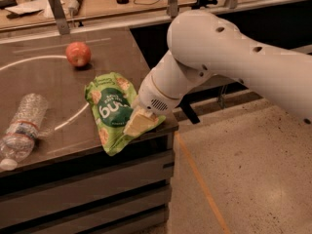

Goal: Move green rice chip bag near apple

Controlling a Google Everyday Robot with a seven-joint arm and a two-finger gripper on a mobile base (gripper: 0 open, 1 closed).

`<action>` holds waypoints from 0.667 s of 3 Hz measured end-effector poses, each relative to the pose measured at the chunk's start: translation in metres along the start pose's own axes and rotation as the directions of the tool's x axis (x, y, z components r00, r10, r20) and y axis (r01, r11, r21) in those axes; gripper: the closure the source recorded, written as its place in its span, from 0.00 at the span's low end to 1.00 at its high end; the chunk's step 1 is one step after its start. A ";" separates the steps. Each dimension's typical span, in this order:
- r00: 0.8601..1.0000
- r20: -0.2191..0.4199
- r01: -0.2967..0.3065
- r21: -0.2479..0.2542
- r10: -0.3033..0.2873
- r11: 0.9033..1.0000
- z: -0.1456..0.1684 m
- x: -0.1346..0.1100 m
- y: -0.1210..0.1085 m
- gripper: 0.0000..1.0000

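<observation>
The green rice chip bag (109, 108) lies tilted at the front right corner of the dark table (44, 82), and its lower end hangs over the table's front edge. My gripper (139, 124) is at the bag's right edge, shut on it, with one pale finger (141, 125) lying over the foil; the other finger is hidden under the bag. The apple (78, 54) sits on the table behind the bag, a bag's length away to the upper left. My big white arm (219, 52) reaches in from the right.
A clear plastic water bottle (22, 128) lies on its side at the table's left front. A white curved line (73, 118) crosses the tabletop. A cluttered wooden counter (97, 4) with metal posts runs behind. Speckled floor (243, 179) is on the right, beyond the table's edge.
</observation>
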State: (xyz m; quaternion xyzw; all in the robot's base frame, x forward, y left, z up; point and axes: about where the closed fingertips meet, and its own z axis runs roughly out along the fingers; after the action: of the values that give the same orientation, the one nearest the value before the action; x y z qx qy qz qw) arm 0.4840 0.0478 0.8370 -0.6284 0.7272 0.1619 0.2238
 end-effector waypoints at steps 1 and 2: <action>0.999 0.043 -0.032 -0.009 0.032 0.999 -0.021 0.011 -0.005 1.00; 0.992 0.082 -0.097 0.010 0.096 0.995 -0.071 0.038 -0.031 1.00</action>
State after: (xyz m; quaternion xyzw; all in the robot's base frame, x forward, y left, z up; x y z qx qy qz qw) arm 0.5014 -0.0259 0.8787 -0.5837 0.7482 0.1929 0.2495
